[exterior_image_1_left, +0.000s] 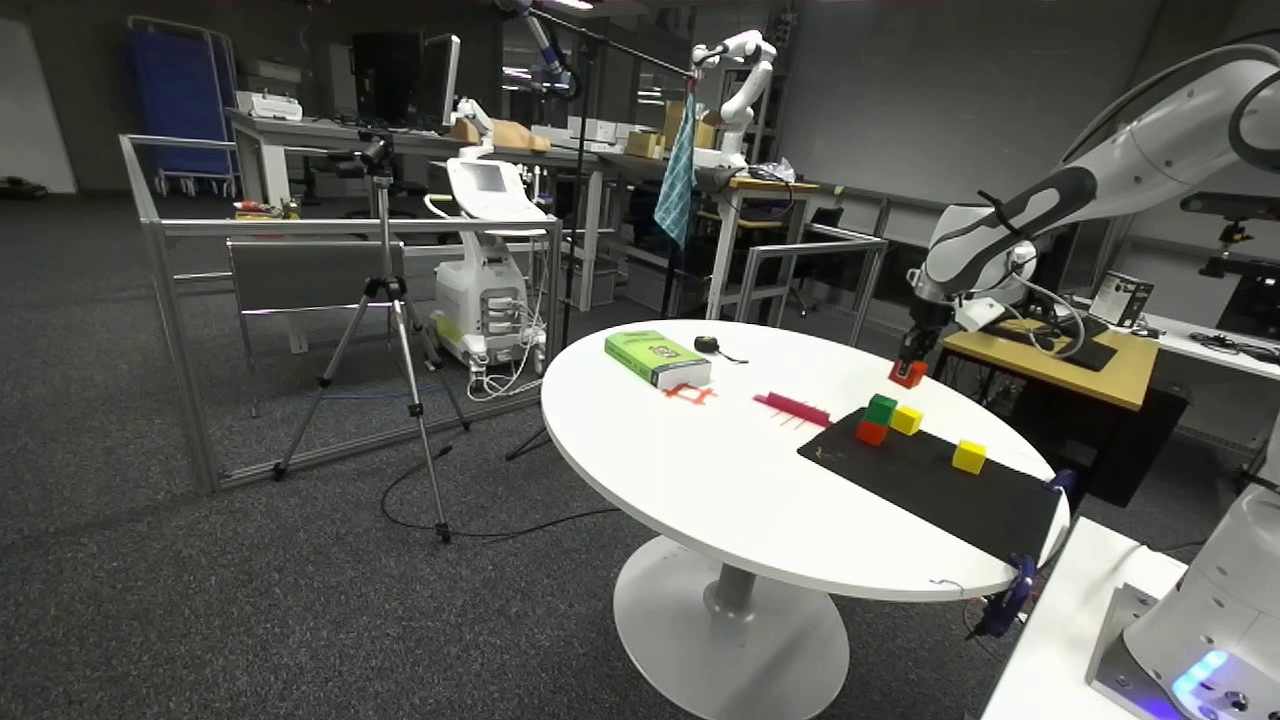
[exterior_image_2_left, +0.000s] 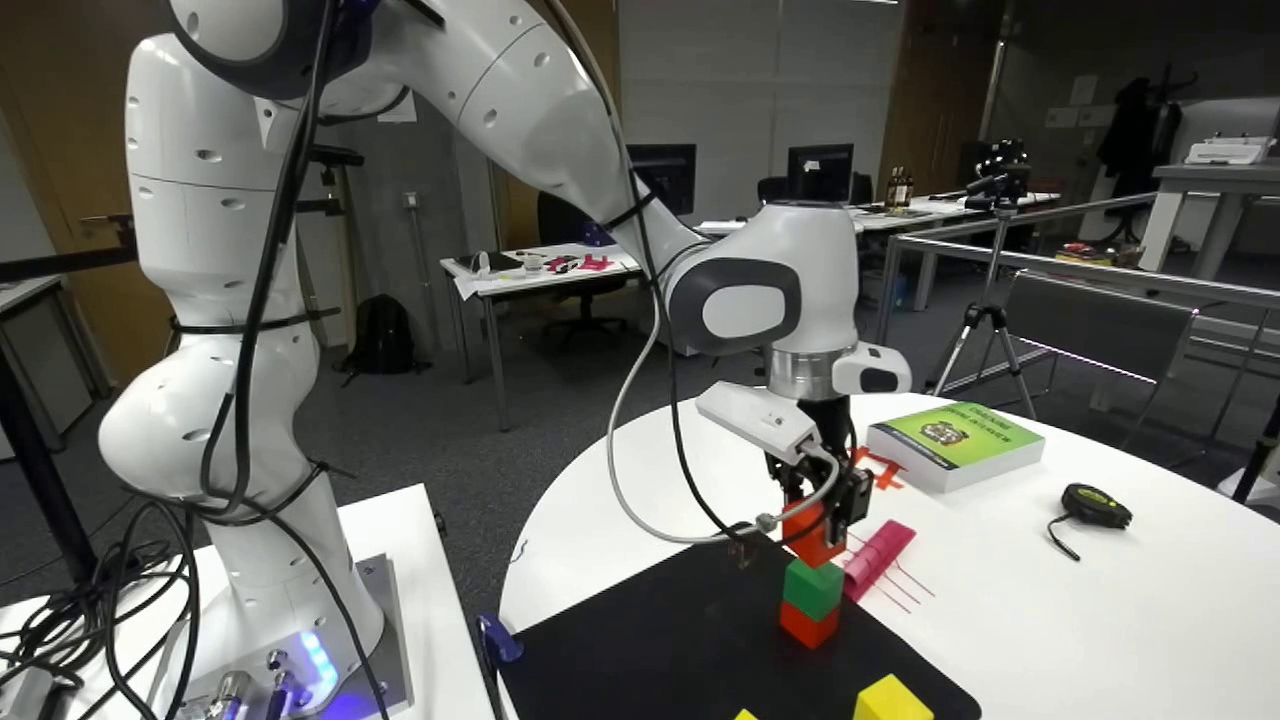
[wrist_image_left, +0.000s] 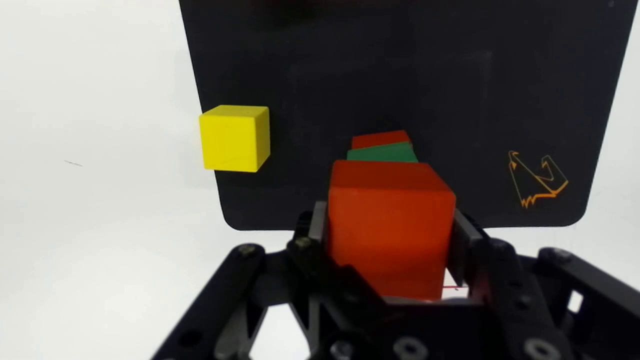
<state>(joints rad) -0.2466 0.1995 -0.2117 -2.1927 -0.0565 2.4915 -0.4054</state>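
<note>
Over the white table (exterior_image_1_left: 680, 460), gripper (wrist_image_left: 391, 230) with jaws clamped on a red block (wrist_image_left: 391, 220), just hanging near a green block (exterior_image_2_left: 812, 588) that's sitting on another red block (exterior_image_2_left: 807, 626), couple yellow blocks (exterior_image_1_left: 969, 457) close by.

Both ext. views share tbl (exterior_image_1_left: 650, 450) from opp. sides; wrist view looks down, near red cube (wrist_image_left: 390, 225).
</note>
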